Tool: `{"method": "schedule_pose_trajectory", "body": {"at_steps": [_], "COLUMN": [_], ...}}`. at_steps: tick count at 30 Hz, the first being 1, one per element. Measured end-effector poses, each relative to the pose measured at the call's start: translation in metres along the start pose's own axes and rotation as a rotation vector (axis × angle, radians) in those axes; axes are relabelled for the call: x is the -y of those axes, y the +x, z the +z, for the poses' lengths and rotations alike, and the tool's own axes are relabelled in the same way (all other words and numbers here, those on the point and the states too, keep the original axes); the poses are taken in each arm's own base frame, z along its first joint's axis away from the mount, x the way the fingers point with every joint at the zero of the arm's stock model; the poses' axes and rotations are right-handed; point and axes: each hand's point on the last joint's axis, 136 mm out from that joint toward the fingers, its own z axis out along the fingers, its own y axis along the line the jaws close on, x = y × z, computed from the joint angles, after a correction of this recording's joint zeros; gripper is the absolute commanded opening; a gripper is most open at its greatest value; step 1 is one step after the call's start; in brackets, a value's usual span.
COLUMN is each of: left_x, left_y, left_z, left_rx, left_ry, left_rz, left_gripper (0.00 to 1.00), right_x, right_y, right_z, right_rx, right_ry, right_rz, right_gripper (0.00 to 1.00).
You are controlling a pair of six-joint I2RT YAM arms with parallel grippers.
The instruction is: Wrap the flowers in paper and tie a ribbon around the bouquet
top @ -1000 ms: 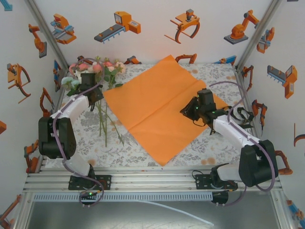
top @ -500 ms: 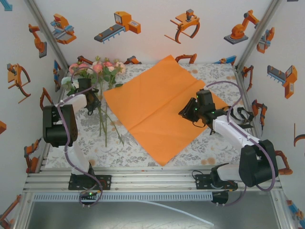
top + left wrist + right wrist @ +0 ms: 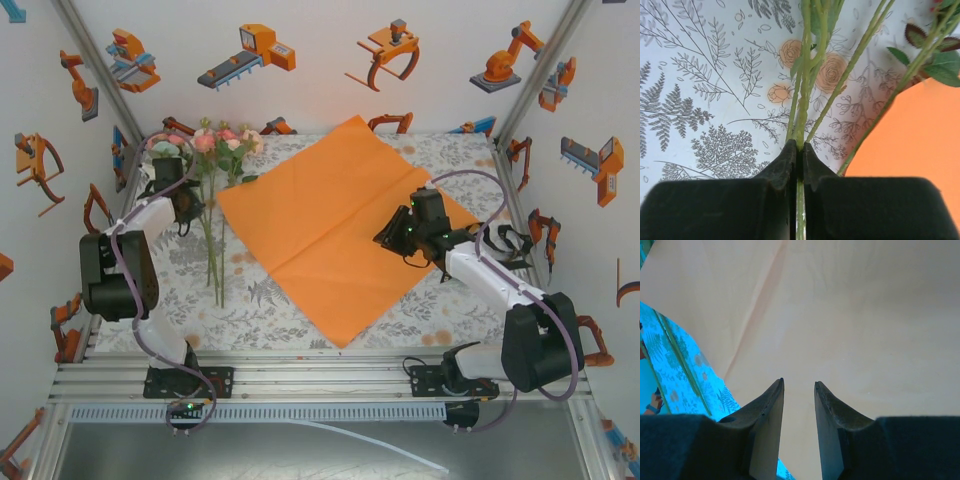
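Leaf-print counter (image 3: 290,310), top view: the flowers (image 3: 222,140) lie just left of the paper (image 3: 340,225), stems running far-to-near with blooms at the far end. The left tool (image 3: 190,205) is the farther, and the right tool (image 3: 395,238) hangs over the sheet's right part. Left wrist: jaws pinched tight on one stem, paper to the right; a second ago they stood apart. Right wrist: jaws partly apart, holding nothing, above the paper.

Pink, peach and cream flowers (image 3: 207,143) lie far left, stems pointing near, beside a flat orange paper sheet (image 3: 330,225).
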Motion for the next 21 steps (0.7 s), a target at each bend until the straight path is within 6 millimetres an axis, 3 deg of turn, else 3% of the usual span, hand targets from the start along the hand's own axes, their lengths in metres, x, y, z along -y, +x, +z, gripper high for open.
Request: {"method": "schedule_pose_trajectory", "body": {"at_steps": [5, 9, 11, 13, 16, 18, 21], "left_x": [0.009, 0.042, 0.077, 0.128, 0.201, 0.241, 0.285], "left_y": [-0.015, -0.032, -0.033, -0.028, -0.011, 0.004, 0.032], "left_z": [-0.031, -0.084, -0.117, -0.150, -0.180, -0.182, -0.159], "left_rx": [0.051, 0.138, 0.182, 0.218, 0.226, 0.214, 0.167], "left_ry": [0.057, 0.181, 0.279, 0.417, 0.590, 0.656, 0.694], "left_rz": [-0.009, 0.001, 0.028, 0.067, 0.115, 0.133, 0.137], "left_gripper": [0.00, 0.00, 0.00, 0.00, 0.00, 0.00, 0.00], "right_x": [0.000, 0.001, 0.001, 0.002, 0.005, 0.009, 0.017], "right_y": [0.000, -0.003, -0.008, -0.014, -0.019, -0.021, -0.021], "right_z": [0.000, -0.006, -0.010, -0.016, -0.022, -0.023, -0.024], "right_rx": [-0.001, 0.020, 0.049, 0.086, 0.128, 0.145, 0.162], "right_ry": [0.002, 0.011, 0.019, 0.026, 0.042, 0.057, 0.087], "right_rz": [0.000, 0.000, 0.006, 0.018, 0.032, 0.041, 0.050], "right_gripper": [0.34, 0.37, 0.41, 0.44, 0.48, 0.53, 0.61]}}
